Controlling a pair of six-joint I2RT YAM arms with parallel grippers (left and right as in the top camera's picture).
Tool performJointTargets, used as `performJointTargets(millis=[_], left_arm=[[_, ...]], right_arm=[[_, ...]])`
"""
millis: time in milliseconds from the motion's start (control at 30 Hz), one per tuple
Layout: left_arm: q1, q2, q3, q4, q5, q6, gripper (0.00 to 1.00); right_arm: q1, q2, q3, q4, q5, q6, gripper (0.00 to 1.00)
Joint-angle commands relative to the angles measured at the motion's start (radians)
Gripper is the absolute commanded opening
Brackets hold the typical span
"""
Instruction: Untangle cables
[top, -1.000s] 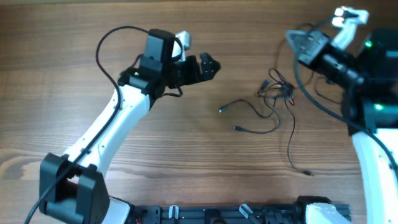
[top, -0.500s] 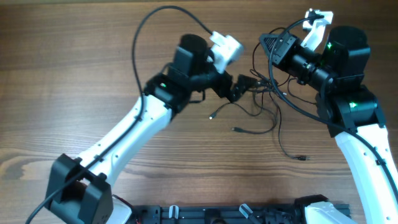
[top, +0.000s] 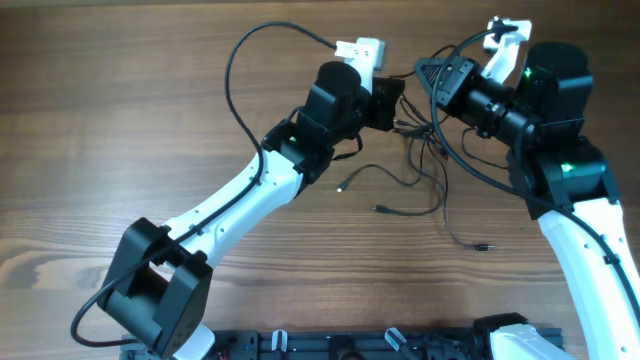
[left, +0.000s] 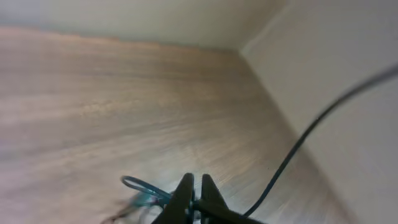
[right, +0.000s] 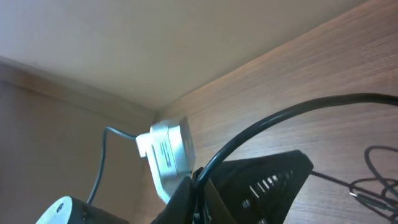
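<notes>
Black fingers (left: 184, 195) of the left gripper (left: 194, 186) are pressing together, tips almost meeting. They are pinching a strand of the thin black cords (left: 134, 183), whose blurred loop is curling out to the left of the tips, well above the brown wood-grain table (left: 93, 93). A thick black wire (left: 314, 121) is crossing the left wrist view from beside the fingers toward the upper right.

In the right wrist view the right gripper (right: 198, 186) is likewise keeping its jaws pressed together. A black arching line (right: 311, 106) is springing from the tips toward the right edge; whether it is caught between them cannot be told. Just beyond the tips a white housing (right: 166, 152) and a black vented body (right: 267, 180) are showing. At lower right, loose cord strands are hanging above the wood, one ending in a small plug (right: 356, 196).

Overhead, the left gripper (top: 392, 98) and the right gripper (top: 432, 72) are facing each other near the table's far edge, close but apart. The knotted part of the cords (top: 425, 140) is sitting just on the near side of the gap between them, with strands running across to the left gripper. Three loose ends are trailing away from the knot, one pointing left (top: 343, 186), one lying nearer the middle (top: 378, 207), and one reaching farthest toward the near right (top: 486, 245).
</notes>
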Motion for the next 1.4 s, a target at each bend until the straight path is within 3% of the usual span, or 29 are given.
performJointTargets(millis=[0,100,167,233,300,367,500,567,633,767,933,1000,1067,1167,1267,1367], left_arm=[[0.007,0.01,0.003,-0.001,-0.017,-0.264,0.04],[0.029,0.01,0.003,-0.022,-0.017,-0.269,0.04],[0.069,0.002,0.003,-0.05,-0.016,-0.267,0.04],[0.111,-0.016,0.003,-0.098,-0.016,-0.261,0.04],[0.15,-0.039,0.003,-0.156,-0.016,-0.26,0.04],[0.17,-0.064,0.003,-0.183,0.017,-0.237,0.04],[0.161,-0.114,0.003,-0.184,0.042,-0.235,0.04],[0.146,-0.145,0.003,-0.184,0.066,-0.235,0.04],[0.138,-0.163,0.003,-0.195,0.074,-0.234,0.04],[0.117,-0.206,0.003,-0.207,0.074,-0.235,0.04],[0.065,-0.226,0.003,-0.227,0.074,-0.234,0.04],[0.073,-0.258,0.003,-0.222,0.074,-0.209,0.04],[0.125,-0.336,0.004,-0.216,0.073,-0.097,0.04],[0.279,-0.506,0.004,-0.242,0.074,-0.054,0.04],[0.435,-0.628,0.004,-0.329,0.074,-0.054,0.04],[0.455,-0.639,0.004,-0.382,0.097,-0.055,0.04]], right_arm=[[0.001,0.002,0.012,-0.005,-0.024,-0.001,0.06],[-0.022,-0.002,0.012,-0.017,-0.024,-0.072,0.12],[-0.09,-0.019,0.012,-0.095,-0.023,-0.156,0.28],[-0.172,-0.037,0.012,-0.205,-0.023,-0.171,0.38],[-0.24,-0.043,0.012,-0.309,-0.005,-0.2,0.56],[-0.252,-0.039,0.012,-0.396,0.054,-0.209,0.67],[-0.222,0.004,0.009,-0.526,0.12,-0.206,0.69],[-0.171,0.065,0.009,-0.529,0.119,-0.133,0.69],[-0.111,0.115,0.009,-0.503,0.112,-0.101,0.69],[0.029,0.24,0.009,-0.348,0.136,0.023,0.84],[0.042,0.382,0.009,-0.217,0.234,0.21,0.88],[0.042,0.435,0.009,-0.245,0.274,0.209,0.82],[0.027,0.463,0.009,-0.317,0.369,0.209,0.82],[-0.057,0.462,0.009,-0.414,0.472,0.154,0.82],[-0.242,0.462,0.009,-0.469,0.447,0.037,0.82],[-0.388,0.462,0.009,-0.494,0.214,-0.186,0.82]])
